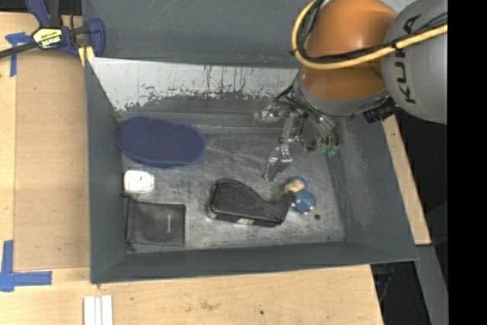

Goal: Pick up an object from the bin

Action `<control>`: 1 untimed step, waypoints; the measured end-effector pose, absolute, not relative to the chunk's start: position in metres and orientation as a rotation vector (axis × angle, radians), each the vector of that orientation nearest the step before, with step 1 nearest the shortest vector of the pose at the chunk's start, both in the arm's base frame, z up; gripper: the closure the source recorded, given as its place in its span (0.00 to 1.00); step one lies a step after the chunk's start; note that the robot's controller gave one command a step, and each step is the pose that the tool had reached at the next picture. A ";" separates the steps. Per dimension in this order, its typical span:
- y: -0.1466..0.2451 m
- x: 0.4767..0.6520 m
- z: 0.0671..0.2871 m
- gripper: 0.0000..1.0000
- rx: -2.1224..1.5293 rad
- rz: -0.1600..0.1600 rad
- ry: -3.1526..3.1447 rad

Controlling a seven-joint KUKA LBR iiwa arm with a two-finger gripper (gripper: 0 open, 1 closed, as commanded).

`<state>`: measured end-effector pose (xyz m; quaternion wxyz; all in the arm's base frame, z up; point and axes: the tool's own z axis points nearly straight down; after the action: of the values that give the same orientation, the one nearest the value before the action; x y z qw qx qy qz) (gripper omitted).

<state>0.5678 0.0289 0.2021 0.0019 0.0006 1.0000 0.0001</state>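
Objects for the pick lay spread singly over the floor of the grey metal bin (100, 164). At the far left, toward the back wall, a dark blue oval thing (161, 142) with a finely textured top lay flat on the floor. Just in front of it, near the left wall, sat a small white rounded block (139, 181). In front of that, in the front left corner, lay a flat black square pouch (156, 224), its edges roughly parallel to the walls. The white block stood close to the pouch's back edge, though whether the two touched could not be told.

Near the middle of the front half lay a black curved object (245, 205), thick at its left end and tapering toward the right. Just beyond its right end lay a small blue-and-tan toy figure (299, 195), apart from the right wall.

The jaws hung over bare floor right of centre, behind the black curved object's right end and just behind and left of the toy figure, which was the thing nearest them. Whether the jaws were wide or narrow could not be told, as their metal parts overlapped. Above them sat the wrist's rounded orange cover (342, 49), and the grey arm (422, 65) came in from the right.
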 end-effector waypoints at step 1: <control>0.114 0.574 0.130 0.00 -0.362 0.003 3.122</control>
<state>0.5739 0.1144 0.1299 -0.0007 -0.1152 0.9933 0.0009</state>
